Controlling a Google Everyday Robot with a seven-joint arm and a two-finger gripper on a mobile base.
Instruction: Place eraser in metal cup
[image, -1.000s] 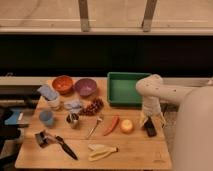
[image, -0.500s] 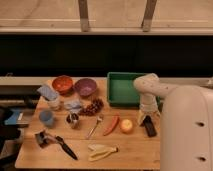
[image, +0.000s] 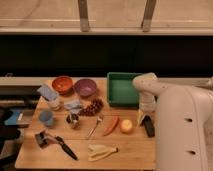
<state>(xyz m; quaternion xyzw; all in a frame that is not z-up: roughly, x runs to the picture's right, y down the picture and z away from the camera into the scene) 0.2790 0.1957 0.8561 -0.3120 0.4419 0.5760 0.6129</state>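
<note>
Wooden bench (image: 131, 151), crowded: the hand (image: 142, 118) has swung down over the eraser (image: 149, 128), directly beneath it. Spread, not pinching. Metal cup (image: 73, 120) waits well off to its left, so the grasp comes first.

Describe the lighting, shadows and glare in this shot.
Camera view: dim, warm light on the table; a black band behind it; the white arm is the brightest thing, no hard glare; the metal cup barely glints; the end effector hangs low over the eraser near the table's right edge.
</note>
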